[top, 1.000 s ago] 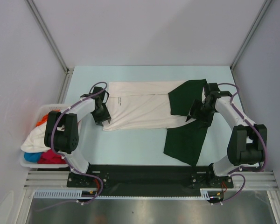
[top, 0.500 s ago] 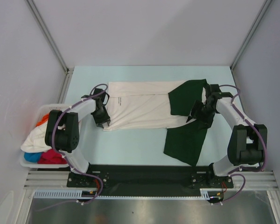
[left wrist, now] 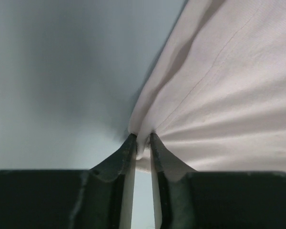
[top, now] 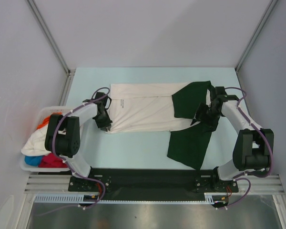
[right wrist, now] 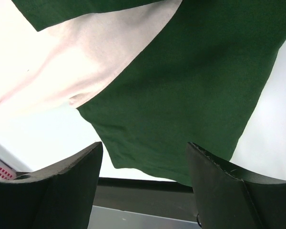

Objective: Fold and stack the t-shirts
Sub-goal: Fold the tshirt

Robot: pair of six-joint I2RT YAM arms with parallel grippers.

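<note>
Near left, just off the tabletop (top: pixel 133 148): white basket (top: pixel 24 166) stuffed with spare tees (top: pixel 38 140). Further in, cream tee (top: pixel 143 112) flat, long axis left-right, hem left, green sleeves right, one flopped toward the near edge. Left hand (left wrist: pixel 143 143) pinched narrow on the near hem corner. Right hand (right wrist: pixel 145 152) spread wide, hovering over the near sleeve.

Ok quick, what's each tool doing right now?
Left tool: closed on the edge of the cream t-shirt.
Right tool: open, holding nothing.
</note>
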